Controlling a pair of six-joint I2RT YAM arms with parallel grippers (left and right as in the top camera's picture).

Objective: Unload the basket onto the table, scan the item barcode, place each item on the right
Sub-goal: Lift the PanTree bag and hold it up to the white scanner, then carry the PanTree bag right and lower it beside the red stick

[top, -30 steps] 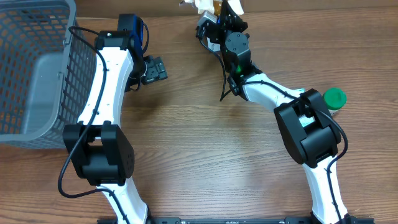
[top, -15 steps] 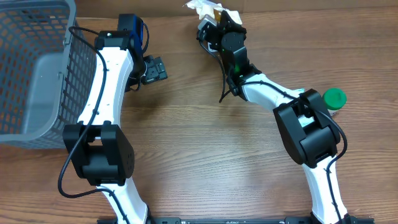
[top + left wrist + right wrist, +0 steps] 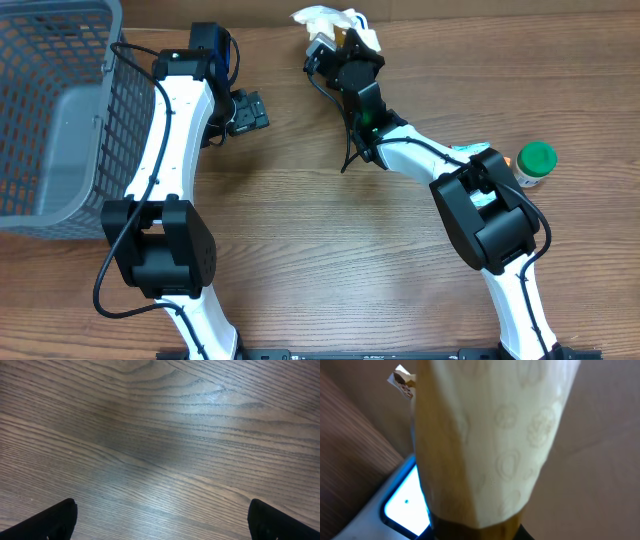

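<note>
- Disregard the green-capped bottle (image 3: 537, 160) at the right edge of the overhead view, well apart from the work and not needed for this step.
- Leave the left gripper (image 3: 247, 109) out of the move. Jaws spread wide and empty, left of centre in the overhead view, near the basket (image 3: 115, 60), with only bare table (image 3: 160, 435) below in the left wrist view.
- Work with the right gripper (image 3: 340, 42) alone, at the top centre of the overhead view, pinched on the packet (image 3: 325, 18) above the far table edge.
- Judged step: presenting the packet to the scanner window (image 3: 402, 505), lit blue-white at the lower left of the right wrist view, behind and below the packet.
- Find the barcode first; none visible in any view.
- Roll the wrist slowly, one face at a time, toward the lit window.
- Stop with the code panel square to the window, near it but not touching, and hold steady for the read.
- Avoid a harder squeeze: likely creasing of the soft wrapper and bent bars.
- Avoid masking the code with the fingers.
- Packet, right wrist view: fills most of the frame; cream-white wrapper, folded into flat facets, with faint printed ring and blossom outlines.
- Golden-brown band down the left side and across the bottom edge.
- Small printed flap (image 3: 402, 380) at the upper left, too small to read.
- Packet, overhead view: crumpled white with a yellow patch.
</note>
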